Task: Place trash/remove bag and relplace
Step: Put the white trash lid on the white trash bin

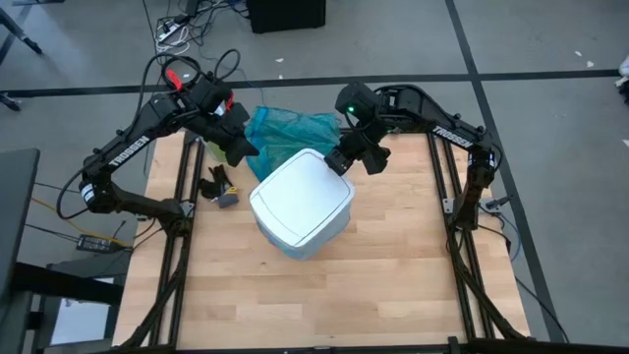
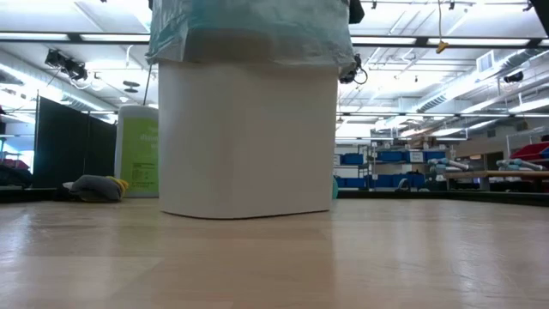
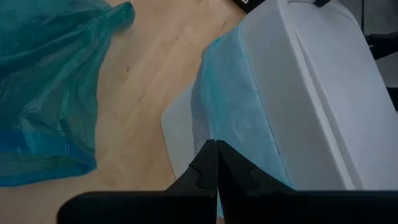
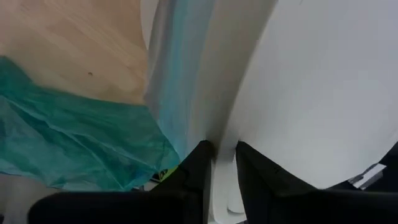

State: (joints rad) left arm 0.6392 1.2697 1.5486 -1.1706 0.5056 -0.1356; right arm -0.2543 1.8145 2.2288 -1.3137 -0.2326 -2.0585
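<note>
My left claw [image 3: 216, 163] is at the far left corner of the white bin [image 1: 300, 202]. Its two fingers are pressed together with nothing visible between them. In the left wrist view the tips sit just over the light blue bag [image 3: 239, 106], which is folded down over the bin's rim and hangs on its outer wall.

My right claw [image 4: 222, 163] is at the far right corner of the same bin. Its fingers stand slightly apart, with a narrow gap, and the bin's white rim edge lies in that gap. I cannot tell whether the pads are pressing on the rim or only straddling it.

The bin stands upright near the middle of the wooden surface [image 1: 393, 285], turned at an angle to its edges. A white lid [image 1: 303, 195] covers its top. In the low view the blue bag shows as a band draped around the top of the bin wall.

A darker teal-green plastic bag [image 1: 287, 130] lies crumpled on the surface just behind the bin, between my two arms.

Left of the bin, near the left arm, a black glove-like item and a grey item with a yellow band lie on the surface. In the low view a grey lump and a pale green container are behind the bin on that side.
</note>
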